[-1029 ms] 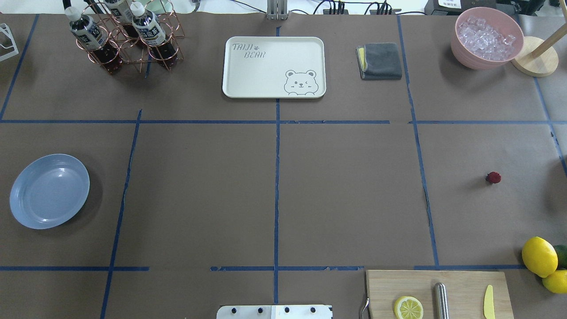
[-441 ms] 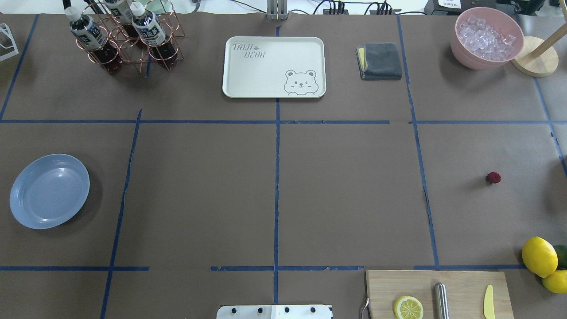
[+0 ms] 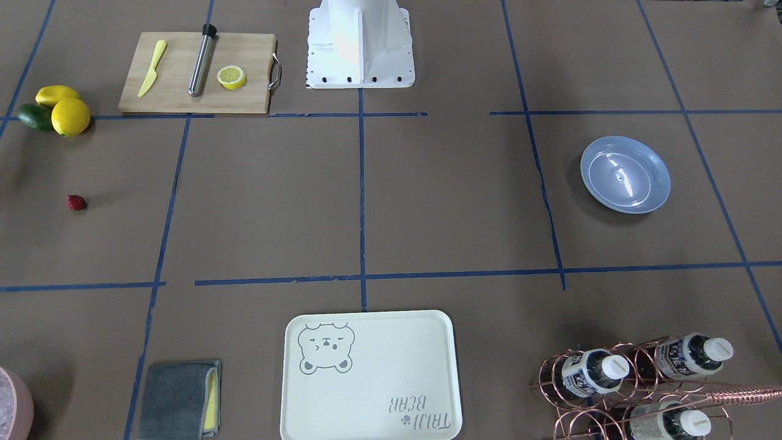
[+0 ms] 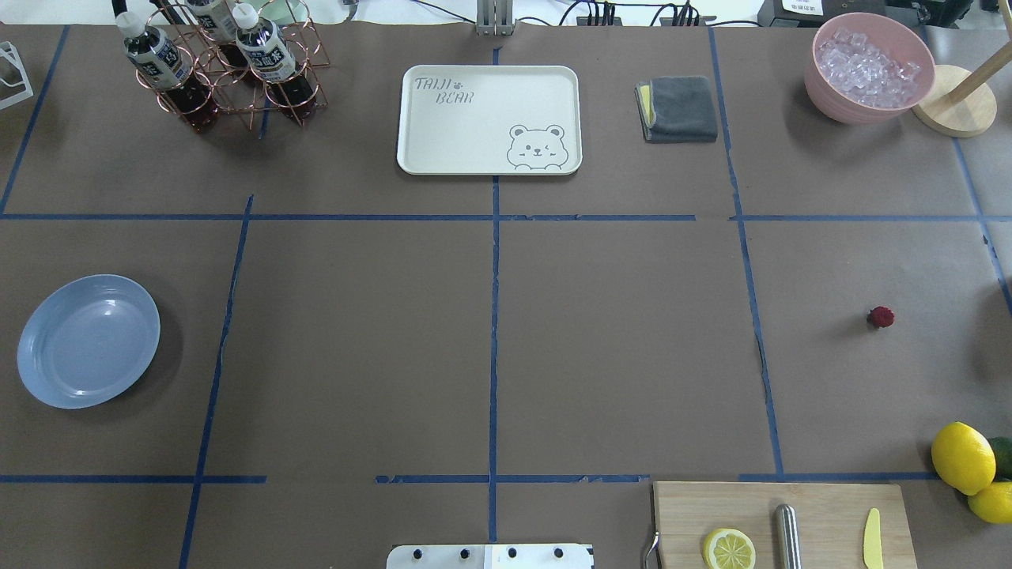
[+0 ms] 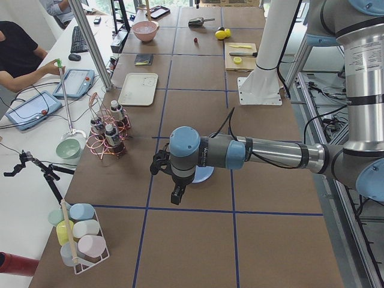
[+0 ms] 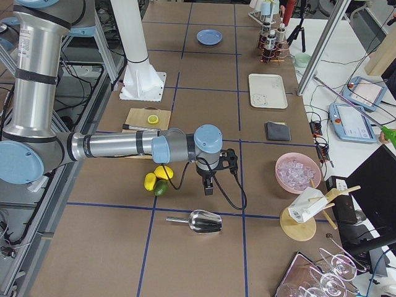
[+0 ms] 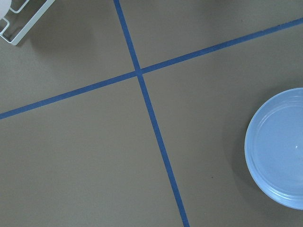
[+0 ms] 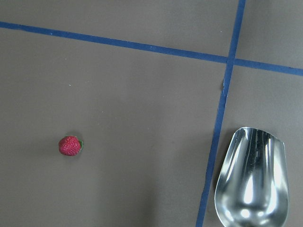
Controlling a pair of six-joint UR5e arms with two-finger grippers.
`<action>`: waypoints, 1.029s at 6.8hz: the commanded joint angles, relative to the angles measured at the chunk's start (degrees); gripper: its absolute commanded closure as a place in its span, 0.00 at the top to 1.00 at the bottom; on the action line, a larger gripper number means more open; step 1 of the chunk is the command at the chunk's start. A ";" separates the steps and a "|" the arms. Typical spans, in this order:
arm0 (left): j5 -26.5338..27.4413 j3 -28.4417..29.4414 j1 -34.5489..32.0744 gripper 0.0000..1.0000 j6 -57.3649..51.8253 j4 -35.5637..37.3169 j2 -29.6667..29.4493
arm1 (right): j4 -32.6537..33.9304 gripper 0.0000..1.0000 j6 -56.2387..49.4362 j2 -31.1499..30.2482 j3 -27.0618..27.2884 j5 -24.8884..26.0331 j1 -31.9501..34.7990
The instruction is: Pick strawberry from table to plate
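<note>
Overhead exterior view, from left to right: the light-blue plate (image 4: 88, 341) sits with nothing on it at the left side of the brown table (image 4: 617, 340), the copper bottle rack (image 4: 229, 67) stands at the far left, the cream bear tray (image 4: 489, 119) lies far centre with a folded grey cloth (image 4: 680, 108) beside it, and the strawberry (image 4: 881, 317) lies alone on the table at the right, well apart from the plate, with the pink bowl (image 4: 870, 67) of ice far beyond it and the cutting board (image 4: 830, 506) and lemons (image 4: 962, 457) near the robot. No arm reaches into this view. From the table's left end, the left gripper (image 5: 178, 195) hangs pointing down, above the table beside the plate; whether its fingers are spread or pressed together I cannot tell. From the right end, the right gripper (image 6: 209, 187) hangs downward just past the lemons, its fingers likewise unreadable. Its wrist camera sees the strawberry lower left, a blue tape line (image 8: 218, 127) and a metal scoop (image 8: 252, 179) to its right
</note>
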State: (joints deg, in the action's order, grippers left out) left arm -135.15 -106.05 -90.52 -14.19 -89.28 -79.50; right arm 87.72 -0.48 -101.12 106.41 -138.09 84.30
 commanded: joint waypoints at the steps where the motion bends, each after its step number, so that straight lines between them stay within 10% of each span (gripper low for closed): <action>1: -0.20 1.37 1.30 1.00 0.30 1.12 0.23 | -0.18 1.00 0.04 -0.22 0.02 -0.08 -0.19; 7: -6.18 15.97 11.12 1.00 8.51 -24.51 -0.12 | 0.08 1.00 -0.05 -1.01 -0.42 -0.08 -0.98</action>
State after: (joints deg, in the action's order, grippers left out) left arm -140.90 -91.38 -82.74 -9.92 -109.52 -79.41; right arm 87.79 -0.54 -102.05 106.01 -138.14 83.47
